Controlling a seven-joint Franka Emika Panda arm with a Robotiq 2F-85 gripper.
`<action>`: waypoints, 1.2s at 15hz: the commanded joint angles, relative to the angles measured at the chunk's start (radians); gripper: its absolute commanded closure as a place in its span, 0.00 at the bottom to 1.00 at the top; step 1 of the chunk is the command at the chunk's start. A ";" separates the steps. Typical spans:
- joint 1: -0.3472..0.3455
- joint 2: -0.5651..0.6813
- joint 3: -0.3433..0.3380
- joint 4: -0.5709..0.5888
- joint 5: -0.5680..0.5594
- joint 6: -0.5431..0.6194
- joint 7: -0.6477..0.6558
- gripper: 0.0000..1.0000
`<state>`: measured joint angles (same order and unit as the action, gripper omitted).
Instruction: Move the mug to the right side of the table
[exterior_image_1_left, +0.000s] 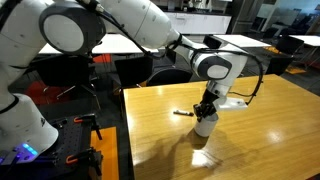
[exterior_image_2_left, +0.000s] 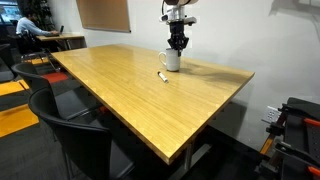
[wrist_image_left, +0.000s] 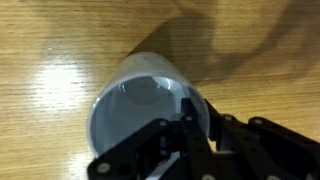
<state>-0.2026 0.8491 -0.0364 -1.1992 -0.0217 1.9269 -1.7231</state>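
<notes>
The gripper (wrist_image_left: 203, 122) is clamped on the mug (wrist_image_left: 140, 100): its 2 fingers (wrist_image_left: 228, 135) pinch 1 spot of the rim wall, 1 inside and 1 outside. The mug stands upright on the table (wrist_image_left: 50, 50), apparently empty. Just beside the mug lies a white marker (exterior_image_2_left: 162, 76). I judge the mug stiff, light, glazed-slick and breakable, so a thin rim pinch could let it swing or slip; carry it low. Beyond the mug stand dark chairs (exterior_image_1_left: 135, 72).

arm (exterior_image_1_left: 140, 28) extended, gripper (exterior_image_1_left: 205, 109) pointing down, clamped on mug (exterior_image_1_left: 205, 125) rim
</notes>
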 joint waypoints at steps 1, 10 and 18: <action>-0.006 -0.043 0.016 -0.037 -0.019 -0.017 0.001 0.97; -0.008 -0.093 0.025 -0.114 -0.015 0.015 -0.007 0.97; -0.005 -0.156 0.029 -0.209 -0.018 0.069 -0.009 0.97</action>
<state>-0.2022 0.7669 -0.0182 -1.3175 -0.0217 1.9544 -1.7237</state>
